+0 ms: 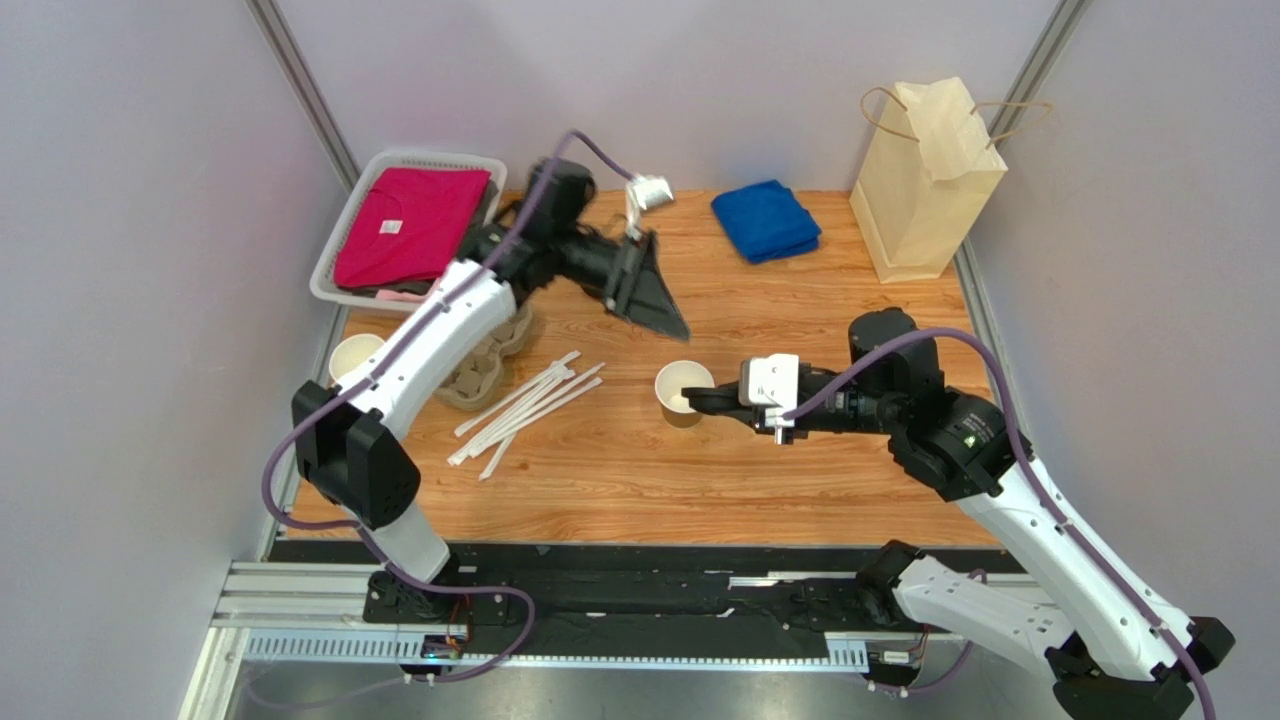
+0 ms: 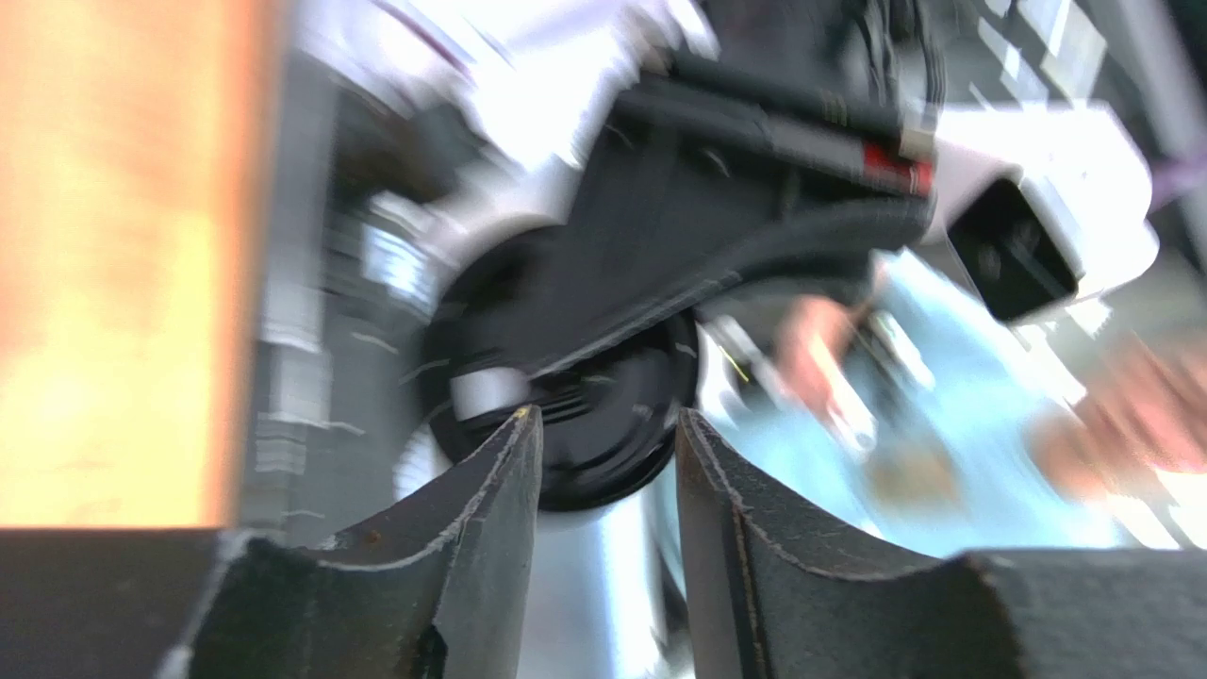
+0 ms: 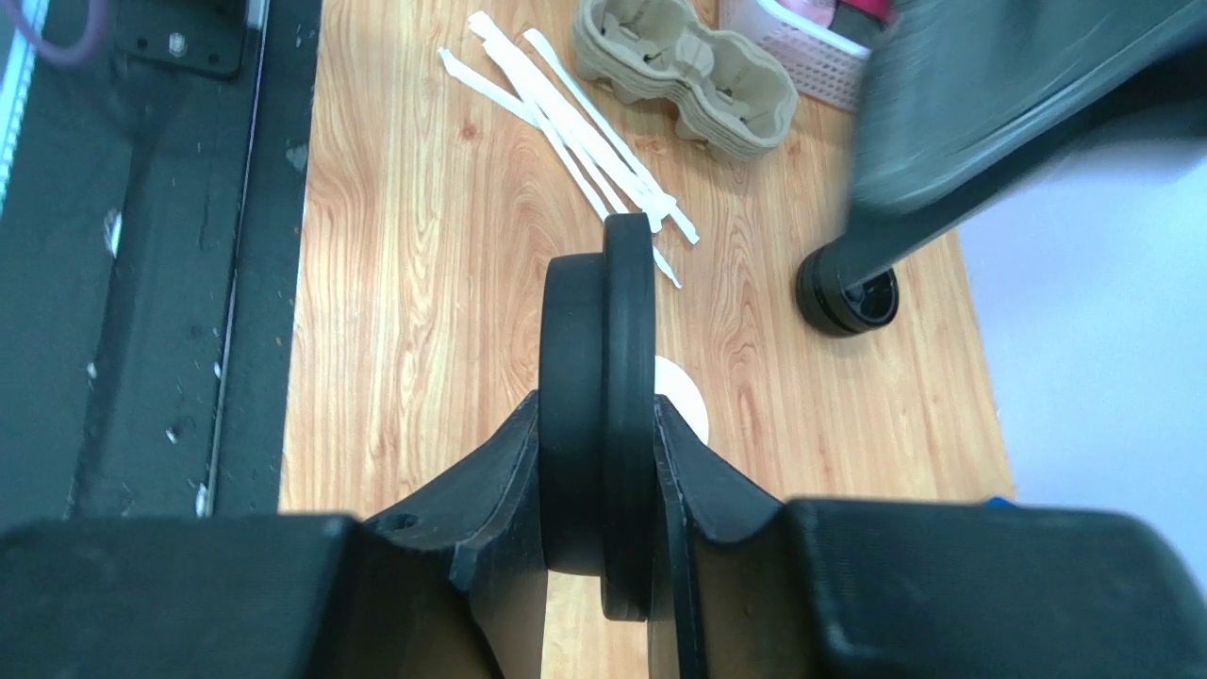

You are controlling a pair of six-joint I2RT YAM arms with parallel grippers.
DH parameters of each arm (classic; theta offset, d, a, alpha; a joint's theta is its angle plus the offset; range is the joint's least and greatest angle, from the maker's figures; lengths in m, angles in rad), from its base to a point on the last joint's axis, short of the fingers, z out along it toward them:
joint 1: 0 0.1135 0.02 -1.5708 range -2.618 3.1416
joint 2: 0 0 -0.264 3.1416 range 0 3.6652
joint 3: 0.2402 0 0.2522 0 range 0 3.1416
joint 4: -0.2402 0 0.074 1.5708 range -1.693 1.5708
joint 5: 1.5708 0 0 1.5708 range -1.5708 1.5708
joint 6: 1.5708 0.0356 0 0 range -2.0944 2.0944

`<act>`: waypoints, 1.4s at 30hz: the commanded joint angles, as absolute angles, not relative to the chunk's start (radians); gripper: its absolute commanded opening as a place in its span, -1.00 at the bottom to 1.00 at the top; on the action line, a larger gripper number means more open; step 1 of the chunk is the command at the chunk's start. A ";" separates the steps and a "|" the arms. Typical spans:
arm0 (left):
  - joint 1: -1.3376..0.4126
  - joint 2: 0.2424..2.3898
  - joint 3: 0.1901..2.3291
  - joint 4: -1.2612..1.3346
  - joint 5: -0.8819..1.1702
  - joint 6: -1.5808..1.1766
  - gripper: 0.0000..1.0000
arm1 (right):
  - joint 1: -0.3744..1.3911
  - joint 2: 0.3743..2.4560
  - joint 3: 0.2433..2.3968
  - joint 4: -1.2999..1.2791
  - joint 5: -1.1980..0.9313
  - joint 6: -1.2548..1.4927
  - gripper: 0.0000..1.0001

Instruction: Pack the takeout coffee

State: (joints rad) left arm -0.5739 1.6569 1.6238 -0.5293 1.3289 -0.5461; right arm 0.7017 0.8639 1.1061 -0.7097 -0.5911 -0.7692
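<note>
Bench (image 1: 781,480), wooden: contents.
Open tan paper cup (image 1: 676,384) centre; white strips (image 1: 526,405), blue cloth (image 1: 765,219), paper bag (image 1: 920,203), basket (image 1: 338,248).

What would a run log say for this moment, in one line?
right gripper: shut on black lid, over open paper cup | left gripper: open, empty | step: lid not yet on

Top cam: high behind arm bases, looks down on whole wooden table (image 1: 812,480); rt wrist cam: close, facing down at tabletop, shares paper cup (image 1: 684,393), white stirrers (image 1: 526,405) & pulp cup carriers (image 1: 489,372) w/ top; left wrist cam: motion-blurred, table only at its left edge
</note>
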 commanded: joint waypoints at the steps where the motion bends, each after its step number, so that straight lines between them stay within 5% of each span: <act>1: -0.356 1.597 1.827 -0.622 1.039 -0.380 0.06 | 0.684 0.867 1.137 -0.539 -0.488 -0.478 -1.00; 8: -0.302 1.358 1.530 -0.401 0.721 -0.524 0.39 | 0.557 0.966 1.172 -0.270 -0.330 0.150 -1.00; 16: -0.443 1.244 1.304 -0.225 0.463 -0.733 0.26 | 0.469 1.058 1.163 -0.155 -0.215 0.625 -0.94; 42: -0.663 1.479 1.523 -0.377 0.408 -0.776 -0.08 | 0.512 1.111 1.080 -0.103 -0.227 0.698 -1.00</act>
State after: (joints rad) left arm -0.6437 1.4677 1.4681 -0.3859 0.3946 -0.7456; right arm 0.5034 1.1309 1.0927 -0.1532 -0.2253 0.7033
